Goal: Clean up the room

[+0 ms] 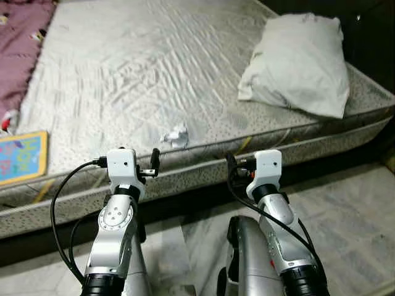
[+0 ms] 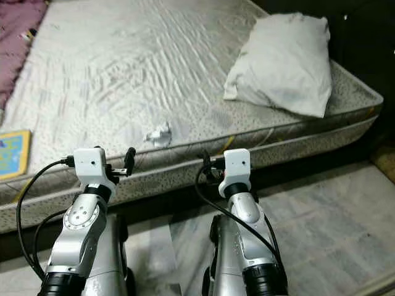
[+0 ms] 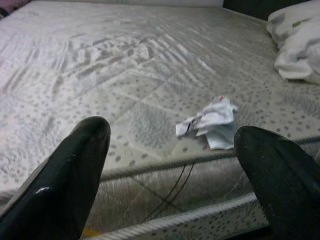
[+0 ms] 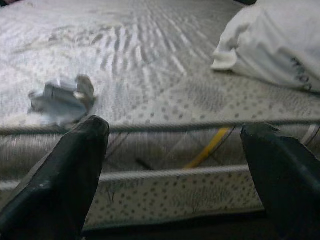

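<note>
— While both arms hover short of the mattress (image 1: 123, 74), where is the thing to clear?

— A crumpled paper (image 1: 175, 136) lies close to the near edge, between the two arms and a little nearer the left one. The pillow (image 1: 299, 61) sits well apart at the far right corner, and a book (image 1: 21, 157) rests at the left edge, by a maroon blanket (image 1: 21, 43).

— And the grippers?

— The left gripper (image 3: 172, 165) is spread wide, the paper just ahead between its fingers. The right gripper (image 4: 175, 165) is spread wide too, aimed at the mattress side below the rim, the paper off toward one finger (image 4: 60, 175).

— What could go wrong?

— I judge the paper light and springy; a finger coming in low could catch the rim cord or nudge the paper away across the slick cover. Closing too early would pinch fabric, not paper.
</note>
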Controlling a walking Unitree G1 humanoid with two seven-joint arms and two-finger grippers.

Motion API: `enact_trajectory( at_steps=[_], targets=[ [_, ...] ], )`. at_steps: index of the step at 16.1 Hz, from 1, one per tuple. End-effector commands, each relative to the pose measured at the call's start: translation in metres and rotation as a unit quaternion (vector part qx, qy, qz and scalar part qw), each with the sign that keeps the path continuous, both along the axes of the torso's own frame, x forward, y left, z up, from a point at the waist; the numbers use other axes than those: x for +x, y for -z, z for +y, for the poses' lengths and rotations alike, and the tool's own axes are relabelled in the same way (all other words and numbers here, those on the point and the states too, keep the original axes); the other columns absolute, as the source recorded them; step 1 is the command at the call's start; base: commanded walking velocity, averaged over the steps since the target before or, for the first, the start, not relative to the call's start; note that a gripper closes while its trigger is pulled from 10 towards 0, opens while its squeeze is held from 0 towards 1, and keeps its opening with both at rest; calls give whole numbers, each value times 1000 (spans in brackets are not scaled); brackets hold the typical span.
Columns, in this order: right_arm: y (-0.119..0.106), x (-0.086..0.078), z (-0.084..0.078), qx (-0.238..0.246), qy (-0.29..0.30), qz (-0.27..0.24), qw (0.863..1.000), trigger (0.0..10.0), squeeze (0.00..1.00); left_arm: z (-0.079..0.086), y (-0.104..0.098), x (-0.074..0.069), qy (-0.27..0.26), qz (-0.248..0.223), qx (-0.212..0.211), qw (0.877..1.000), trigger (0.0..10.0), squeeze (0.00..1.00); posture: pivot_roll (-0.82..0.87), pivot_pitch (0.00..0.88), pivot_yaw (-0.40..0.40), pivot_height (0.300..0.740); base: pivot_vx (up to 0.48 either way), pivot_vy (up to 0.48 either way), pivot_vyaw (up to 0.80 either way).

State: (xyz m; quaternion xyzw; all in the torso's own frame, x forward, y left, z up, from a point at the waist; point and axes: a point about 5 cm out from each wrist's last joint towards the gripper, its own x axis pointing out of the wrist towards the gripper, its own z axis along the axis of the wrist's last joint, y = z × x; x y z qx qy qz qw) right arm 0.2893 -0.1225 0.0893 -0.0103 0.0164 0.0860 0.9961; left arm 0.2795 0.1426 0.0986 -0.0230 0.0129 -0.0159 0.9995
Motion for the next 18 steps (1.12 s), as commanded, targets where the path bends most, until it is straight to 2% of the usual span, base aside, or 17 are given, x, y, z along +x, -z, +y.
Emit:
enact_trajectory(
  at_steps=[1, 2, 8, 17, 18],
  targets=[
    [-1, 1, 2, -3, -5, 2, 1000, 10000, 0, 2, 0, -1, -6, 1, -1, 1000, 10000, 0, 2, 62, -29, 483, 0, 0, 0],
    [-1, 0, 4, -10, -12, -2, 1000, 10000, 0, 2, 0, -1, -6, 2, -1, 1000, 10000, 0, 2, 61, -29, 483, 0, 0, 0],
    [-1, -1, 7, -11, -23, -3, 1000, 10000, 0, 2, 1, 0, -7, 4, -1, 1000, 10000, 0, 4, 54, -29, 483, 0, 0, 772],
    [-1, -1, 7, -8, -25, -4, 1000, 10000, 0, -1, 0, -1, 13, 0, -22, 1000, 10000, 0, 3, 58, -26, 483, 0, 0, 0],
    [-1, -1, 7, -8, -26, -4, 1000, 10000, 0, -1, 0, -1, 15, 0, -23, 1000, 10000, 0, 3, 58, -26, 483, 0, 0, 688]
  ],
)
